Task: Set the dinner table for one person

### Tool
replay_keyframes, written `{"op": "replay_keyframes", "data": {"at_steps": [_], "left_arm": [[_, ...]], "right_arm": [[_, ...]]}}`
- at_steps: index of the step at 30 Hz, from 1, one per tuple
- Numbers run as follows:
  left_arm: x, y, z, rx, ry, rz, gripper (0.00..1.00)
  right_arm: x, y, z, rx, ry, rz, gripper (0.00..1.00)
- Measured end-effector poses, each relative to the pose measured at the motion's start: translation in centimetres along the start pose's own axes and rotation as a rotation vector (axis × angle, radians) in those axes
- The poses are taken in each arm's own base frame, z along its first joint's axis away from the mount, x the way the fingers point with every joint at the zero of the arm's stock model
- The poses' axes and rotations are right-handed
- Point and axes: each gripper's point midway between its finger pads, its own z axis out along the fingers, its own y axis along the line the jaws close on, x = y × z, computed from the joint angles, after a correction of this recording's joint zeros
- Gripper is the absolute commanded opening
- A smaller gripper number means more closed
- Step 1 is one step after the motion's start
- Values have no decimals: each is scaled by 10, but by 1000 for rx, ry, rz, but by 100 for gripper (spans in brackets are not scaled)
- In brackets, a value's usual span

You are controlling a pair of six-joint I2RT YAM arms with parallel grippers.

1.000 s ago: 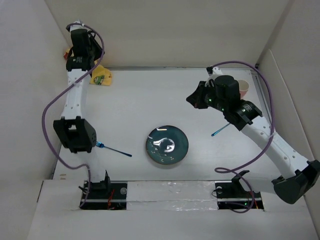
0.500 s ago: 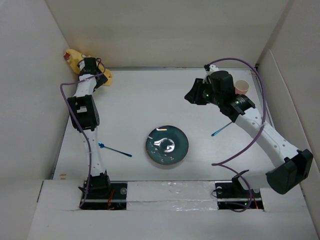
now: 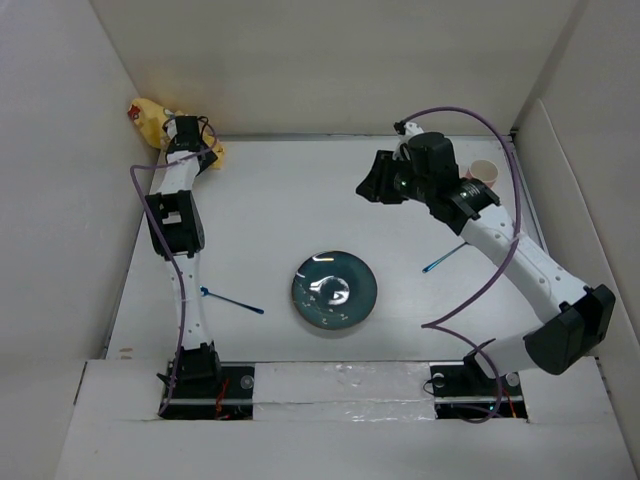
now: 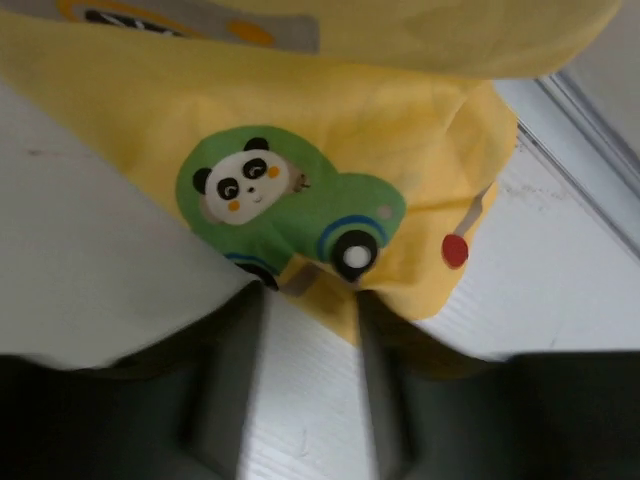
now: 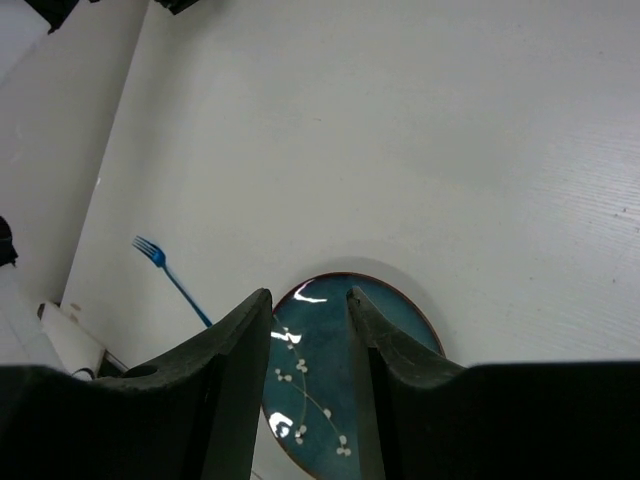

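Observation:
The dinner table (image 3: 280, 200) is a white surface. A yellow placemat (image 3: 148, 115) with cartoon cars lies crumpled in its far left corner. My left gripper (image 3: 198, 150) reaches into that corner. In the left wrist view the placemat (image 4: 300, 150) fills the top, and one corner hangs between the tips of the open left gripper (image 4: 310, 300), with white table showing in the gap. A teal plate (image 3: 335, 290) sits centre front. My right gripper (image 3: 370, 188) hovers open and empty over mid-table; in its own view the right gripper (image 5: 307, 295) frames the plate (image 5: 320, 390).
A blue fork (image 3: 230, 298) lies left of the plate, also the fork (image 5: 170, 275) in the right wrist view. A blue utensil (image 3: 440, 260) lies right of the plate. A pink cup (image 3: 484, 172) stands behind the right arm. White walls enclose the table.
My left arm stretched out and brought its gripper down to the placemat corner, jaws now apart. The right gripper opened and shifted left toward the table's middle.

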Motion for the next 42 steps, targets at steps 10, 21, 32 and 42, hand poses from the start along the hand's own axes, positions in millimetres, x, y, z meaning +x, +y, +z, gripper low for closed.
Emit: {"op": "replay_keyframes", "data": {"at_steps": [10, 21, 32, 42], "left_arm": [[-3, -14, 1, 114, 17, -23, 0], [-57, -176, -281, 645, -131, 126, 0], [-122, -194, -540, 1184, -366, 118, 0], [-24, -205, -249, 901, 124, -2, 59]], "right_arm": [[0, 38, 9, -45, 23, -21, 41], [-2, 49, 10, -75, 5, -43, 43], [-29, 29, 4, -22, -73, -26, 84], [-42, 5, 5, 48, -119, 28, 82]]}}
